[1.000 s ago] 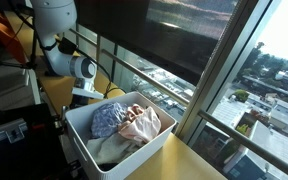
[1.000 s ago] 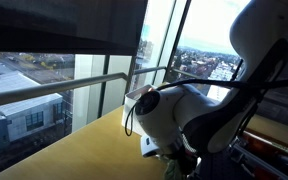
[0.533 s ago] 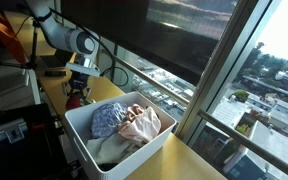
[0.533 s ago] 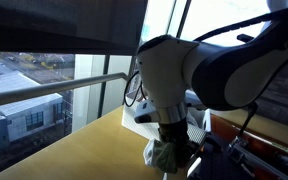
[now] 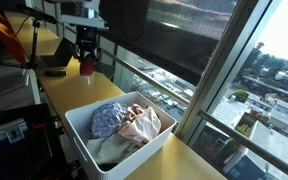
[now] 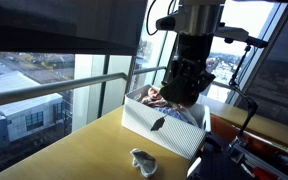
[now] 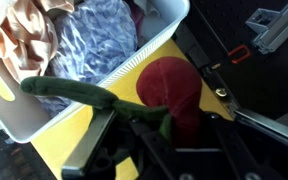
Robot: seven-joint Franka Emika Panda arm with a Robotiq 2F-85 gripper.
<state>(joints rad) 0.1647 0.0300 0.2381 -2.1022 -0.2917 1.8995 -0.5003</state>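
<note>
My gripper (image 5: 87, 58) hangs above the yellow table, past the far end of the white bin (image 5: 80, 148), and is shut on a dark red and green soft toy (image 5: 87, 68). In the wrist view the red part of the toy sits between the fingers of the gripper (image 7: 170, 126), with a green part sticking out beside it. The bin (image 7: 134, 60) holds a blue patterned cloth (image 7: 102, 38) and a peach cloth (image 7: 19, 40). In an exterior view the gripper (image 6: 187, 88) hovers over the table beside the bin (image 6: 160, 128).
A small pale cloth (image 6: 142, 160) lies on the yellow table (image 6: 74, 150) in front of the bin. Large windows with a railing (image 5: 164, 85) run along the table's far side. Dark equipment (image 5: 54, 62) sits behind the gripper.
The jaws have closed on the red and green soft toy. The arm has risen from beside the bin and carried the toy up and away along the table.
</note>
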